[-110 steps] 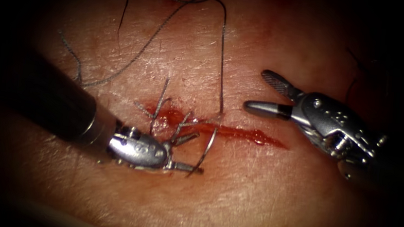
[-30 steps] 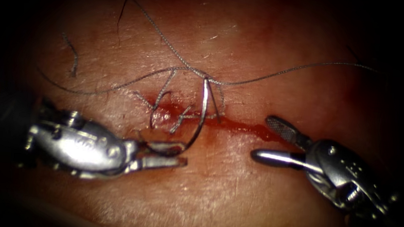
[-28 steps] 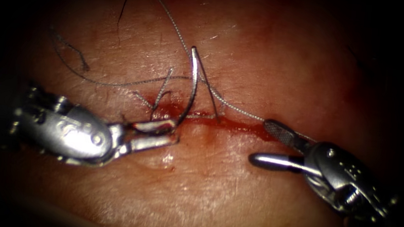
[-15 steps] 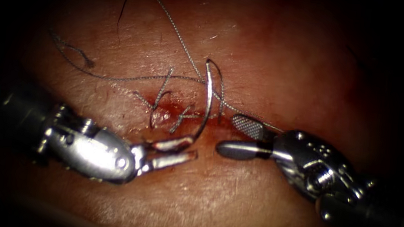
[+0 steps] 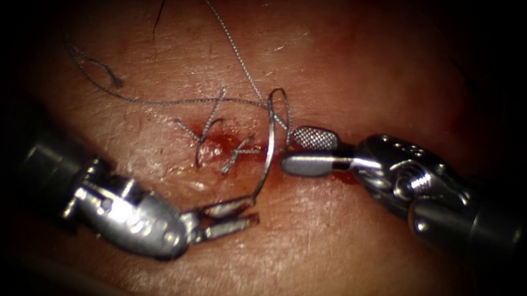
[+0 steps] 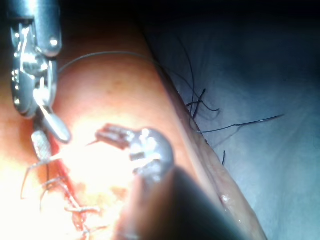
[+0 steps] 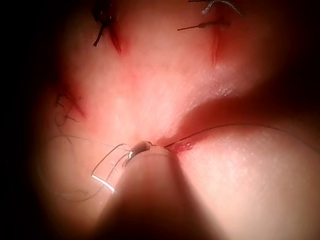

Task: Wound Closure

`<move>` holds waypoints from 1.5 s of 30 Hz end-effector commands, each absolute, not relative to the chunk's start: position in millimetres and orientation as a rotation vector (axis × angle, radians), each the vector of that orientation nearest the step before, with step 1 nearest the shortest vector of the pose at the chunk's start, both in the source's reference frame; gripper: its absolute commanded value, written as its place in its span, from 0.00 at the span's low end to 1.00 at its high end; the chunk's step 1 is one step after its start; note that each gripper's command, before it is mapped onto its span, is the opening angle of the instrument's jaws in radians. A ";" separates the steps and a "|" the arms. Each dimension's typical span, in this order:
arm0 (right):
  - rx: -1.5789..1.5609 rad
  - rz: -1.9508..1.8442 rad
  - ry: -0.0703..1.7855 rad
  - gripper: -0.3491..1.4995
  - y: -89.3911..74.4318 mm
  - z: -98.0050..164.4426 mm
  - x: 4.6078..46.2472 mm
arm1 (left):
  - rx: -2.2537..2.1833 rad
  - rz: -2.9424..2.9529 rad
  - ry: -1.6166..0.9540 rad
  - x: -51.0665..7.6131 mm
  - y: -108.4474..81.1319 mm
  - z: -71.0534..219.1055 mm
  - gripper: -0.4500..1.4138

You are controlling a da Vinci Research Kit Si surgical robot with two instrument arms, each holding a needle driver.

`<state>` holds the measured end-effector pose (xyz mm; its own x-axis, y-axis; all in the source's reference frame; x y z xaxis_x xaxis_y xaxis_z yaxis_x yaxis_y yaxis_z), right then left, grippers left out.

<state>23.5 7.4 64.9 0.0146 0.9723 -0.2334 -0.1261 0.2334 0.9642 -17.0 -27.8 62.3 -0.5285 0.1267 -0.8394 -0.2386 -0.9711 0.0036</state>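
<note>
A: Left tool [image 5: 253,208]?

B: Closed on the needle [image 5: 270,148], gripping it at its lower end, just below the cut [image 5: 213,145].

A: And the needle itself?

B: Free of the tissue [image 5: 306,247], as far as can be seen. Standing upright across the cut, about midway along it, curving up to a hooked top where the thread [image 5: 235,40] joins. Thread trailing up and away from there, with another strand running off to the left.

A: Right tool [image 5: 289,149]?

B: Jaws wide apart, holding nothing. Tips just right of the needle's upper half, over the right part of the cut, one jaw above the other. Thread running close past the upper jaw.

A: Anything else close by?

B: Cut ends [image 5: 212,121] of tied stitches, sticking up left of the needle, over red fluid in the cut.

A: Step in hand, at a guess?

B: Looks like a pass of the needle to the right tool. To do it well: aim for the middle of the curve, clear of both the point and the thread end. Keep the thread out of the jaws. Close fully and squarely before easing the left grip. Keep the needle off the tied stitches.
</note>
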 end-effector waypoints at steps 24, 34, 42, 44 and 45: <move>0.943 1.159 1.191 0.44 7.7 66.1 28.2 | -1.314 2.674 0.253 -17.8 -29.3 63.4 0.00; 0.934 1.167 1.191 0.00 7.8 66.1 28.3 | -1.310 2.673 0.255 -17.9 -29.3 63.3 0.00; 0.870 1.121 1.212 0.00 7.9 66.2 27.9 | -1.285 2.634 0.207 -18.2 -28.6 63.6 0.71; 0.848 1.072 1.259 0.00 8.1 66.2 27.3 | -1.279 2.545 0.116 -18.0 -28.4 63.8 0.87; 0.837 1.051 1.282 0.00 8.2 66.2 27.0 | -1.285 2.503 0.071 -17.9 -28.3 63.7 0.85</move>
<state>26.3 8.7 65.6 -0.0148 0.9318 -0.3627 -0.1359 0.3575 0.9240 -17.8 -27.4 63.2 -0.5287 0.2836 -0.8000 -0.3165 -0.9404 -0.1243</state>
